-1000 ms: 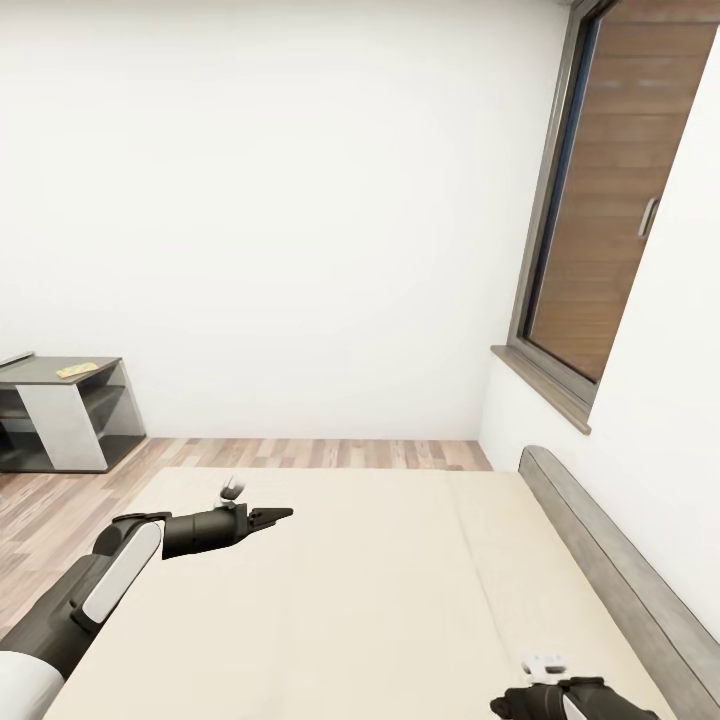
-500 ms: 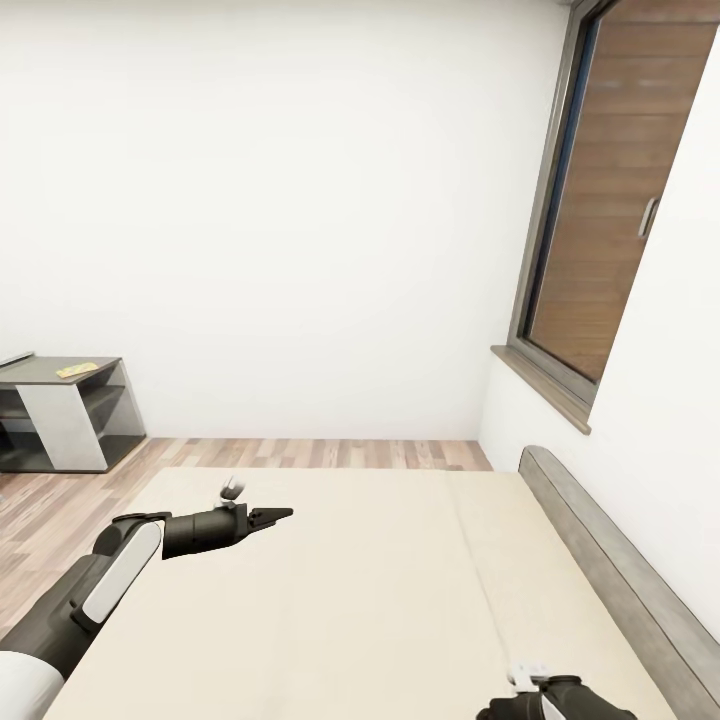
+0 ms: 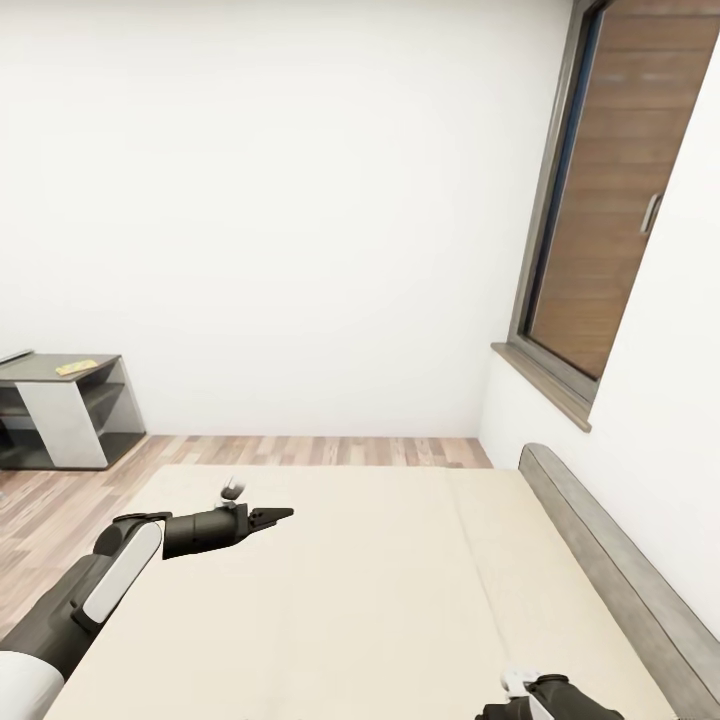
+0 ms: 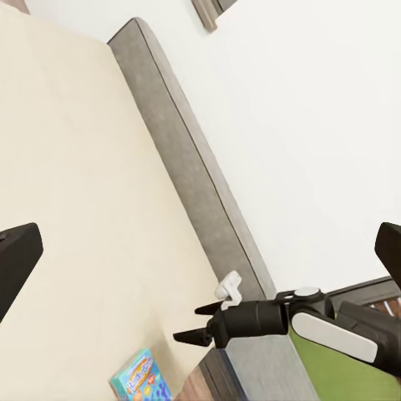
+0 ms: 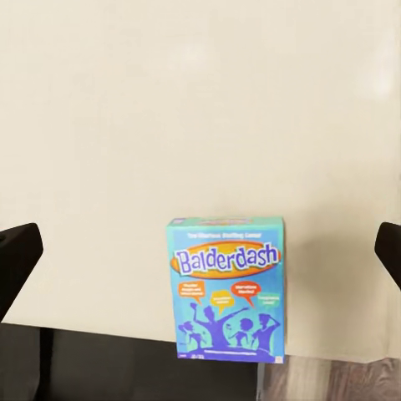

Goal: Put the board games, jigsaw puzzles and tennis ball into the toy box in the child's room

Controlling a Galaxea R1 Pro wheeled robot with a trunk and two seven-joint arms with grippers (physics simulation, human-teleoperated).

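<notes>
A small blue board game (image 5: 227, 288) lettered Balderdash lies flat on the beige bed (image 3: 380, 580), close to the mattress edge. My right gripper (image 4: 189, 324) hovers over that box, open, its fingertips (image 5: 18, 251) wide apart on either side with nothing between them. The same blue box (image 4: 142, 378) is in the left wrist view, just below the right gripper. My left gripper (image 3: 278, 516) is held out over the middle of the bed, open and empty. The end of the table (image 3: 60, 378) stands far left with a small flat yellow thing (image 3: 75, 367) on top, too small to identify.
The low grey headboard (image 3: 610, 570) runs along the bed's right side against the white wall. A window with a brown blind (image 3: 620, 190) and a sill is above it. Wooden floor (image 3: 300, 452) lies between bed and far wall.
My right gripper has sunk toward the lower edge of the head view. The head view has shifted very slightly. The left arm has stayed where it was.
</notes>
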